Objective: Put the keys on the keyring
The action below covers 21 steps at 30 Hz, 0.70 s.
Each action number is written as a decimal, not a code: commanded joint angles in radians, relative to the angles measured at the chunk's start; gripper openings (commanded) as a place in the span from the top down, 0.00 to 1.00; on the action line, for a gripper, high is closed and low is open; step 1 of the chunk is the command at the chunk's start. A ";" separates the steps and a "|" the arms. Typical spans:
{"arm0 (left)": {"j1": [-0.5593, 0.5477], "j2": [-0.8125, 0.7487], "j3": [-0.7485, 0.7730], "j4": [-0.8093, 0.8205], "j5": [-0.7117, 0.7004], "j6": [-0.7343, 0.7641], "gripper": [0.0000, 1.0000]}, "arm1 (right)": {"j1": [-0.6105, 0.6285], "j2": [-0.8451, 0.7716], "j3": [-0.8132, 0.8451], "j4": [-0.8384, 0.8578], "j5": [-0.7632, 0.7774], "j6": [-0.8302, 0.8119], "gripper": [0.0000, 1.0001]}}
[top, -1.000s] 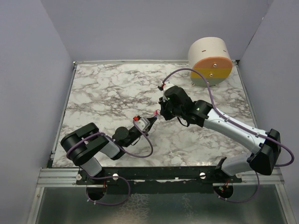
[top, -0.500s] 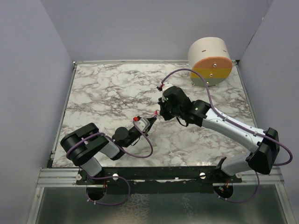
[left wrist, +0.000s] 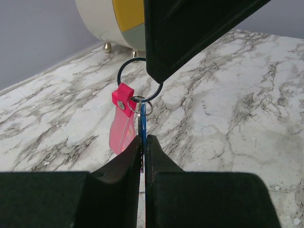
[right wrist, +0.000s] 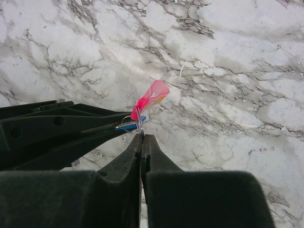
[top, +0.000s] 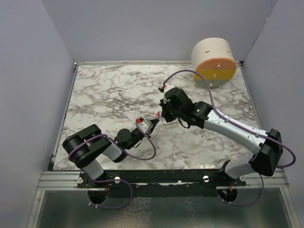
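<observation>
Grips the key [left wrist: 142,126] edge-on in the left hand [left wrist: 144,141], narrowed to a slit around the thin blue head. Points the key upward to the keyring [left wrist: 122,97], meeting the small silver loop just under the larger dark ring. Cannot tell whether threaded on that loop or only touching it.

Clamps the wire of the ring in the right hand [right wrist: 141,137], shut tight with no gap showing. Carries the pink tag [left wrist: 118,135] on the same ring, hanging just beside the key in the left wrist view, sticking up and away past the fingertips in the right wrist view.

Holds all of this in the air over the marble table [top: 104,95], near its middle, tip to tip. Reaches in from the near left with the left arm [top: 95,147], folded low, and from the near right with the right arm [top: 228,126], stretched in a long arc.

As for containers, offers only one candidate: a round cream drum [top: 213,59] lying on its side at the far right corner of the table, well apart from both hands. Stands on small brass-coloured feet. Turns a flat front toward the arms, banded orange, yellow and grey, with two small studs. Hides its inside completely, so cannot tell any contents.
</observation>
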 commanded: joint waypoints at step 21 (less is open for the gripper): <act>0.000 0.026 0.039 0.219 0.052 -0.025 1.00 | 0.000 0.028 0.016 0.064 -0.018 -0.002 0.99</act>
